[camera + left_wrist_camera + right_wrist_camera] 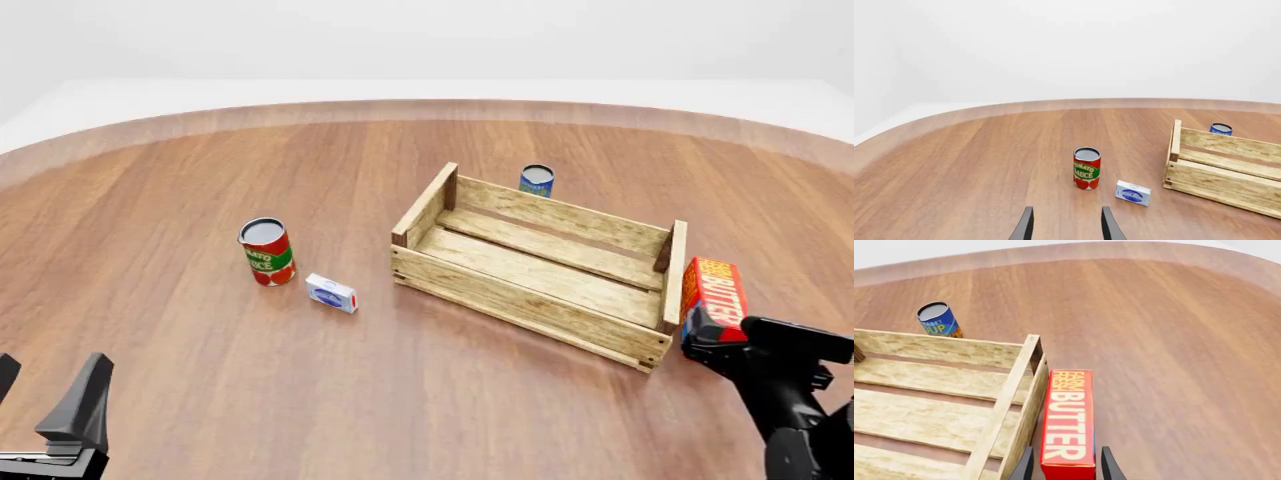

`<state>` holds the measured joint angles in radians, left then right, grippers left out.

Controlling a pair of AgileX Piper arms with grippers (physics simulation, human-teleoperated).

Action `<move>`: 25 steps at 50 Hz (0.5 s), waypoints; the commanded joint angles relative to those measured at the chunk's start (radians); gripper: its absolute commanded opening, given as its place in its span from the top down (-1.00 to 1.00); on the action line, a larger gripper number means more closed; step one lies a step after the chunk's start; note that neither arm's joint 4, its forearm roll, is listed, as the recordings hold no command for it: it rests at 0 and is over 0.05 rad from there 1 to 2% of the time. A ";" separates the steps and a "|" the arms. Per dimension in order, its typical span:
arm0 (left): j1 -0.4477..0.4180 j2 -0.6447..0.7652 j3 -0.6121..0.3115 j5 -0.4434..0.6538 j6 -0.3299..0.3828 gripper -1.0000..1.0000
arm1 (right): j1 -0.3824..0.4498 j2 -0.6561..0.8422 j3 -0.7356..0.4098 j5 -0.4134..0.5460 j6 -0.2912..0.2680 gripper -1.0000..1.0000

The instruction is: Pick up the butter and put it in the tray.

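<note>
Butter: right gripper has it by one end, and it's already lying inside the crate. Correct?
Not quite. The right gripper has its open fingers around one end of the butter but isn't gripping it yet, and the butter isn't inside the crate. It is outside, right beside the crate's end wall. The right wrist view shows this, and the front view agrees.

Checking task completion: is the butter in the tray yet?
No. The butter lies outside the tray, beside its end wall, between the right gripper fingers.
</note>
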<state>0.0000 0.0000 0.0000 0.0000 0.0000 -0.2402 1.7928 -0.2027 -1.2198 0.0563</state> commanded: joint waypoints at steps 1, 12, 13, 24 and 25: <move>0.000 0.000 0.000 0.000 0.000 -1.00 | -0.001 0.037 -0.016 0.000 0.009 -1.00; 0.000 0.000 0.000 0.000 0.000 -1.00 | -0.001 0.068 -0.032 0.000 0.015 -1.00; 0.000 0.000 0.000 0.000 0.000 -1.00 | 0.000 0.072 -0.034 0.000 0.015 -1.00; 0.000 0.000 0.000 0.000 0.000 -1.00 | 0.004 0.109 -0.053 0.000 0.020 -1.00; 0.000 0.000 0.000 0.000 0.000 -1.00 | 0.004 0.109 -0.053 0.000 0.020 -1.00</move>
<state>0.0000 0.0000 0.0000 0.0000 0.0000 -0.2374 1.8739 -0.2418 -1.2199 0.0720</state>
